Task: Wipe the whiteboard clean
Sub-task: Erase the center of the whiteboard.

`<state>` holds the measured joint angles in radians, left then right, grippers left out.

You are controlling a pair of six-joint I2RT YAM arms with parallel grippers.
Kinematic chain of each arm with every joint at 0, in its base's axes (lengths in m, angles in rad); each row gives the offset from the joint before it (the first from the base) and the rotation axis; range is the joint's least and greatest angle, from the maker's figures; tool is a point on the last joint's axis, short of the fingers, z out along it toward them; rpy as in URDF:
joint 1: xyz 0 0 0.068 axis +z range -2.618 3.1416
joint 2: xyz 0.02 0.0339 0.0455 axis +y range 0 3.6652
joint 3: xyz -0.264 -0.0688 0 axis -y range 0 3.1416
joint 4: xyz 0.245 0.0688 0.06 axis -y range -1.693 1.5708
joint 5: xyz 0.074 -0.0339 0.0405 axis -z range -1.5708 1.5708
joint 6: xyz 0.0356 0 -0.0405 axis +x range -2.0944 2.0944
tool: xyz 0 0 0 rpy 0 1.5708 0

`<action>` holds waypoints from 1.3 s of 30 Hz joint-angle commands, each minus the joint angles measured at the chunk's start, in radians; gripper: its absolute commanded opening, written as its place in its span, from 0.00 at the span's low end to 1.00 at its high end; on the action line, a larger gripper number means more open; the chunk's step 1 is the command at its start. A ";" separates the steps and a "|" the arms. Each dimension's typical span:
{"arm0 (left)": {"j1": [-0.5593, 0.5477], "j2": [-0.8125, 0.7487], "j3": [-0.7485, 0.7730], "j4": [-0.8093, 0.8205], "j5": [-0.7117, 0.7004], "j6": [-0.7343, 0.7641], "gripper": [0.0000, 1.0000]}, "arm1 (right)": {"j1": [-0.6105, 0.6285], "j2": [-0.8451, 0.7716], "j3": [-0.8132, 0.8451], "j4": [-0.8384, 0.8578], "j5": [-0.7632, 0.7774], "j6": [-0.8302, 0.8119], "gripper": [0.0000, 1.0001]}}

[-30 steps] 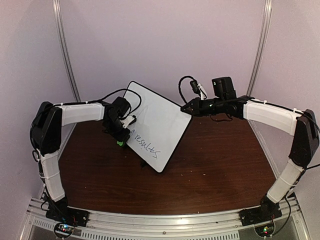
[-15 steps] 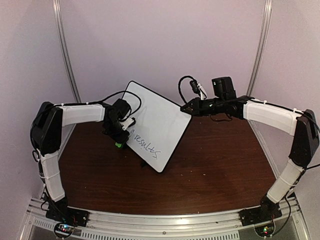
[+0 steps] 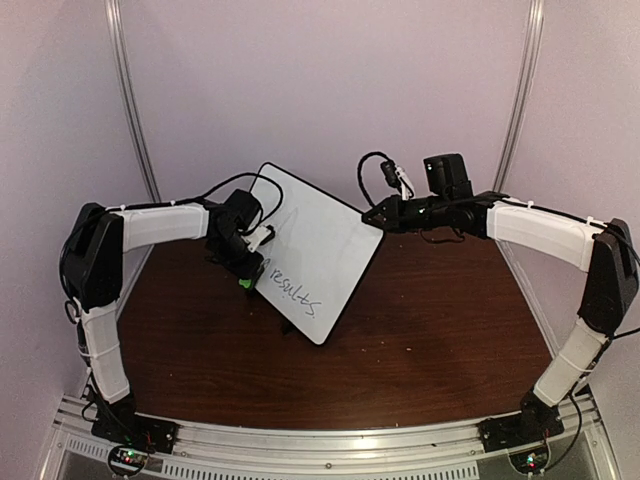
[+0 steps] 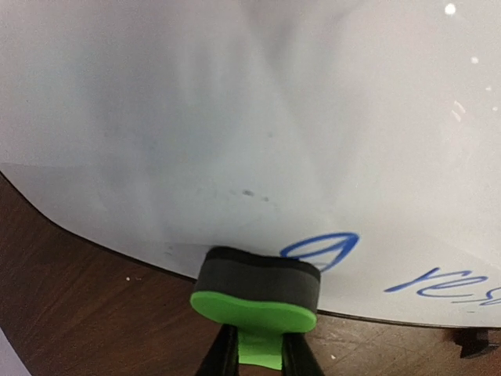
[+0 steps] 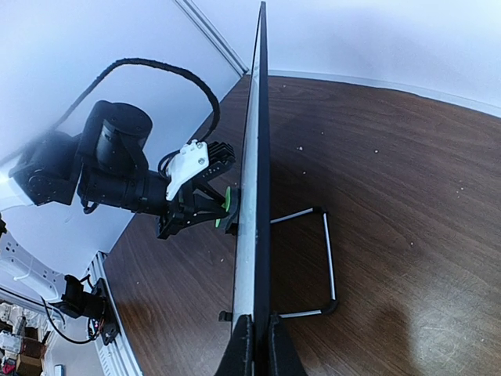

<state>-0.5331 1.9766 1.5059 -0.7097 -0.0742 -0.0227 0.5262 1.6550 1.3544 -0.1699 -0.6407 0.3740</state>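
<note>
The left gripper (image 4: 254,356) clenched a green eraser (image 4: 256,290) against the 9 o'clock edge of the whiteboard (image 3: 315,245). The board, propped mid-table on a wire stand (image 5: 313,262), looked light, stiff and slick. The right gripper (image 5: 254,345) pinched its 2 o'clock corner, a sensible hold.

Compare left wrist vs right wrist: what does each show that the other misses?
Left wrist only: the whiteboard face-on, the blue writing not yet wiped, and the eraser pad at the board's lower edge beside the blue loop.
Right wrist only: the board edge-on, its wire stand behind it, the right gripper clamped on the board's edge, and the left arm from outside.
Both: the board, the green eraser held in the left gripper, and the brown table.
</note>
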 commanded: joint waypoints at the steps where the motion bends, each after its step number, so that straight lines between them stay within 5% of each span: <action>1: -0.033 0.001 0.039 0.267 0.170 -0.052 0.00 | 0.053 -0.010 -0.032 -0.024 -0.123 -0.091 0.00; 21: -0.042 -0.197 -0.085 0.279 0.074 -0.109 0.00 | -0.020 -0.186 -0.084 -0.127 -0.169 -0.142 0.00; 39: -0.114 -0.198 -0.382 0.262 0.038 -0.222 0.00 | -0.020 -0.167 -0.104 -0.082 -0.152 -0.106 0.00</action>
<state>-0.6441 1.7618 1.1812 -0.4374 -0.0059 -0.1936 0.4927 1.4963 1.2633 -0.2775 -0.7212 0.2943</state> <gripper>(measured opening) 0.168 0.042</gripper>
